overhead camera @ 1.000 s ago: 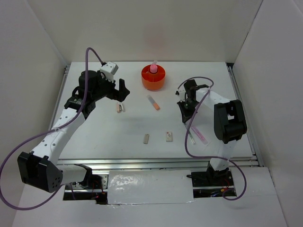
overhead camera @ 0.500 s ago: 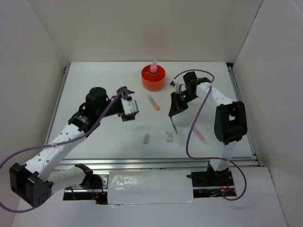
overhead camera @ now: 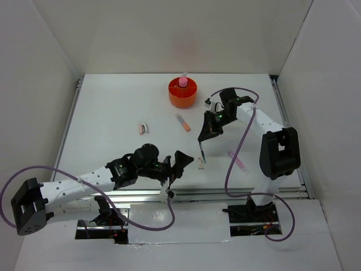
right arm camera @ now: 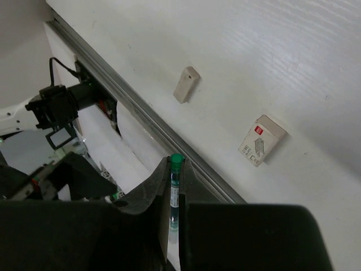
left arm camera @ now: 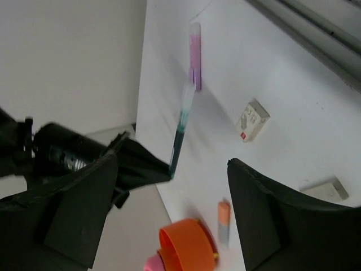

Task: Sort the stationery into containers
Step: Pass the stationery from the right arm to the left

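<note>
**Pen clamped in right gripper, left gripper spread**

Top view: the right gripper [overhead camera: 205, 134] is seen closed on a thin pen [overhead camera: 201, 151], which is angled down toward a white box [overhead camera: 201, 163], with the orange tub [overhead camera: 183, 101] well behind. The left gripper [overhead camera: 179, 166] is held just beside that box.

Left wrist view: its fingers [left arm camera: 79, 209] are spread wide, and nothing is gripped between them.

Right wrist view: the green-capped pen is pinched between the closed jaws.
</note>
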{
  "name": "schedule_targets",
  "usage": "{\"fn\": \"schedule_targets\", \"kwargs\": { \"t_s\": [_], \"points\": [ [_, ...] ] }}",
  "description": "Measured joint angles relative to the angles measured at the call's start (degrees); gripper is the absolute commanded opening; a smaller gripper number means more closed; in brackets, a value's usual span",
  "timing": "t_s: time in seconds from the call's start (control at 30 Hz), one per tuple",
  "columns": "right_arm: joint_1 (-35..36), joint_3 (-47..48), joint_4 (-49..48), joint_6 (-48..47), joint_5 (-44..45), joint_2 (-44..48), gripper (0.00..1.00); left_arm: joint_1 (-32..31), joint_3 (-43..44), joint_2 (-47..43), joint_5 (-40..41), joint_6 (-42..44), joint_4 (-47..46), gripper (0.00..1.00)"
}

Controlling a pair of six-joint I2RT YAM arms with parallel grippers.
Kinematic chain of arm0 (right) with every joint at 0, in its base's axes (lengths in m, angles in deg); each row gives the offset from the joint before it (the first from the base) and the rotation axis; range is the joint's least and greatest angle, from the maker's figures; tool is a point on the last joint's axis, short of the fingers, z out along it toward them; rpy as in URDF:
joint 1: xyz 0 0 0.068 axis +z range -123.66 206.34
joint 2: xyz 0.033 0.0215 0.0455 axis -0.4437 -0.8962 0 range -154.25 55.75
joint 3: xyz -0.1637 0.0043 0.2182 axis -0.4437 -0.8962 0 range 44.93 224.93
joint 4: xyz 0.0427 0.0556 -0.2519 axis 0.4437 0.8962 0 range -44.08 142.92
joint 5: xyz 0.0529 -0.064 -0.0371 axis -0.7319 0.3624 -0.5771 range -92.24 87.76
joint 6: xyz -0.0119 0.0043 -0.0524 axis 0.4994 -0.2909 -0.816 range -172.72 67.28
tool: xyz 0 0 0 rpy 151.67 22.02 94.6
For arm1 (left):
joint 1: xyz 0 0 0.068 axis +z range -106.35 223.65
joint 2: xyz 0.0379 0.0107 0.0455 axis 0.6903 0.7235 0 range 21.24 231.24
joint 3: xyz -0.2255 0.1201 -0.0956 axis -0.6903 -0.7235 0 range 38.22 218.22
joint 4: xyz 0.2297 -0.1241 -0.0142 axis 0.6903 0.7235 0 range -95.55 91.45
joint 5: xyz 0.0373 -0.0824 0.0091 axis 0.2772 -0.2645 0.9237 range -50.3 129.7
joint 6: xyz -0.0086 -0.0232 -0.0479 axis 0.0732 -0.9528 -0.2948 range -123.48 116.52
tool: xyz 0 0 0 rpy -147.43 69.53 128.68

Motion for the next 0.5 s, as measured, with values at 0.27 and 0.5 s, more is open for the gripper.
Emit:
{"fn": "schedule_targets", "kwargs": {
  "t_s": [0.27,0.5],
  "points": [
    [0.09,-0.13,-1.6,5.86,2.27,0.17,0.0,-6.21,5.73,10.56,1.46,3.96,0.13,0.78],
    [-0.28,-1.73,-3.08,8.79,0.66,0.24,0.0,-7.78,10.51,16.55,4.2,3.56,0.02,0.72]
  ]
}}
